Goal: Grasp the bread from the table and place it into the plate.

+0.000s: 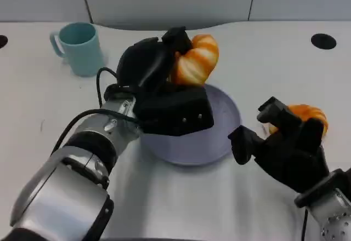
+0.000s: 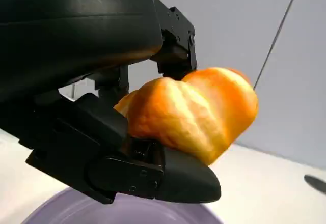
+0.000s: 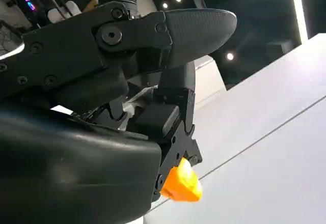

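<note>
- White tabletop (image 1: 181,208), grey panels behind; dark round holes at the far left and far right edges.
- Progress, as I judge it: the grasp and lift are done for one bread; release into the plate is left. A second bread sits off the plate, so that one remains too.
- Left hand (image 1: 164,82): fingers (image 2: 183,180) round a glossy orange bread (image 1: 196,59). In the left wrist view one finger runs underneath it and another bears on its far side; the loaf bulges out between them. Hold loosening, fingers opening.
- That bread hangs clear of the table, over the plate's rim at about 12 o'clock. Not touching the plate.
- Lavender plate (image 1: 219,137) lies at centre, partly under the left palm.
- Right hand (image 1: 285,142): at 3 o'clock of the plate, fingers spread apart. Second bread (image 1: 307,114) lies just past them, at the fingertips; cannot tell whether they touch it. The right wrist view shows an orange scrap of the left hand's bread beyond the fingers, none of them closed on it.
- Outward: teal mug (image 1: 81,48) at 10 o'clock of the plate, well apart, handle facing left.
</note>
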Controlling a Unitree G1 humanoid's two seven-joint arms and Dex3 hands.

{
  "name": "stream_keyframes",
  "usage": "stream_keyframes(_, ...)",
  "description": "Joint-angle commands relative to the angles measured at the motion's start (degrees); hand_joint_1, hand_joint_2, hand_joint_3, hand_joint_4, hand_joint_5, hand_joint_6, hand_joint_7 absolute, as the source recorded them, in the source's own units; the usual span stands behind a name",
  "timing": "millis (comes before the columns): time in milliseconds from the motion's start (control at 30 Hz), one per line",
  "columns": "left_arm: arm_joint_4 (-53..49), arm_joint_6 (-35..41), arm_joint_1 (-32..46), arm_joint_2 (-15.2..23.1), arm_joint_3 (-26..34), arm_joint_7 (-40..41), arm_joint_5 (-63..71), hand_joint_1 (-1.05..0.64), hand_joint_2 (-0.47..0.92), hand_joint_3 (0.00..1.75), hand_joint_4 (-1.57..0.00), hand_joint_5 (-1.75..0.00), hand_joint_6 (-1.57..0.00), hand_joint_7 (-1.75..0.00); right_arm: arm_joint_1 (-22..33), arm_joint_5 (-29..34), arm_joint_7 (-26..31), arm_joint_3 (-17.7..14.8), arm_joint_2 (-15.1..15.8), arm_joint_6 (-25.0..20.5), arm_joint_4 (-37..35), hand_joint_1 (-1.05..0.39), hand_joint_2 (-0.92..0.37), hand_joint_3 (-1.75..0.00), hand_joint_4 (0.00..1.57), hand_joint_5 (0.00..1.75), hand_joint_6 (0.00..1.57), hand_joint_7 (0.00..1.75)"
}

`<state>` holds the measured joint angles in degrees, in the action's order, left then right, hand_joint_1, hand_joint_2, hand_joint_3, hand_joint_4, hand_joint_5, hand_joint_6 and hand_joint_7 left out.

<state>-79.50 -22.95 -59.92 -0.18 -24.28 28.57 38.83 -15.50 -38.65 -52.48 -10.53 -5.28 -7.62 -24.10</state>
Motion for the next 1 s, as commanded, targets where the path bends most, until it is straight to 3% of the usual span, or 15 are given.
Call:
stream_keyframes(33,-0.14,2.22,-0.45,0.29,-0.49,-3.49,0.36,-1.05,0.92,0.51,-0.01,-0.34,0.00,-0.28,-0.69,0.57,0.56,-0.23,0.40,0.83,0.28,-0.78,-0.92,-0.31,0.90,1.43,0.82,0.92)
stream_keyframes(67,-0.10,2.39,-0.44,0.40,-0.53,-3.99,0.30,-1.05,0.92,0.53,0.00,-0.14,0.00,-0.11,-0.78,0.64,0.55,-0.19,0.33,1.03,0.16,-0.78,-0.92,-0.31,0.91,1.44,0.82,0.93)
stream_keyframes(167,0.03,2.20,-0.40,0.58,-0.32,-4.46,-0.16,-1.05,0.92,0.54,0.00,-0.02,0.00,-0.01,-1.12,1.15,0.27,-0.04,0.21,1.88,-0.41,-0.79,-0.92,-0.33,0.90,1.45,0.81,0.95)
stream_keyframes(467,0.14,1.77,-0.30,0.89,-0.11,-4.01,-0.48,-1.05,0.92,0.52,0.00,0.00,0.00,0.00,-0.96,1.27,1.16,0.00,-0.49,1.70,0.08,-0.78,-0.92,-0.30,0.90,1.46,0.81,0.95)
stream_keyframes(567,0.19,1.70,-0.21,1.14,-0.02,-3.66,-0.55,-1.05,0.92,0.58,0.00,0.00,0.00,0.00,-0.39,1.62,2.21,0.25,-0.99,1.83,1.04,-0.78,-0.92,-0.29,0.91,1.47,0.82,0.95)
stream_keyframes(667,0.85,-2.69,1.68,1.29,9.78,-8.93,-10.79,-1.05,0.92,0.60,-0.07,-0.05,-0.05,-0.03,-0.11,1.92,3.33,0.78,-1.38,1.13,1.94,-0.79,-0.92,-0.27,0.91,1.48,0.82,0.95)
stream_keyframes(700,1.22,-4.23,2.38,0.82,15.93,-14.53,-17.57,-1.05,0.92,0.57,-0.12,-0.23,-0.11,-0.14,0.02,2.06,3.72,0.94,-1.54,1.18,2.20,-0.79,-0.92,-0.27,0.91,1.48,0.82,0.94)
stream_keyframes(733,1.44,-5.09,2.75,0.45,19.95,-18.59,-21.99,-1.05,0.92,0.51,-0.06,-0.85,-0.09,-0.61,0.11,2.14,3.95,1.03,-1.64,1.27,2.34,-0.79,-0.92,-0.28,0.90,1.50,0.82,0.95)
stream_keyframes(800,2.09,-2.64,2.76,-0.10,30.37,-32.94,-34.13,-1.05,0.92,0.36,-0.01,-1.42,-0.03,-1.23,0.34,2.15,4.62,1.28,-2.02,1.08,2.73,-0.79,-0.92,-0.28,0.89,1.52,0.82,0.96)
stream_keyframes(900,2.31,-1.20,2.62,-0.12,34.38,-39.47,-38.74,-1.05,0.92,0.28,0.00,-1.60,0.00,-1.46,0.44,2.09,4.95,1.41,-2.15,0.92,2.93,-0.79,-0.92,-0.28,0.88,1.52,0.82,0.97)
stream_keyframes(967,3.85,4.19,3.39,0.08,44.90,-53.60,-51.72,-1.05,0.90,0.16,-0.05,-1.58,-0.11,-1.40,0.40,1.75,5.74,1.37,-2.48,0.31,2.95,-0.79,-0.92,-0.26,0.88,1.51,0.82,0.96)
stream_keyframes(1000,4.57,6.38,3.98,0.36,48.80,-59.39,-56.66,-1.05,0.91,0.12,-0.14,-1.47,-0.17,-1.31,0.27,1.74,6.07,1.37,-2.53,0.08,2.88,-0.79,-0.92,-0.25,0.89,1.50,0.82,0.94)
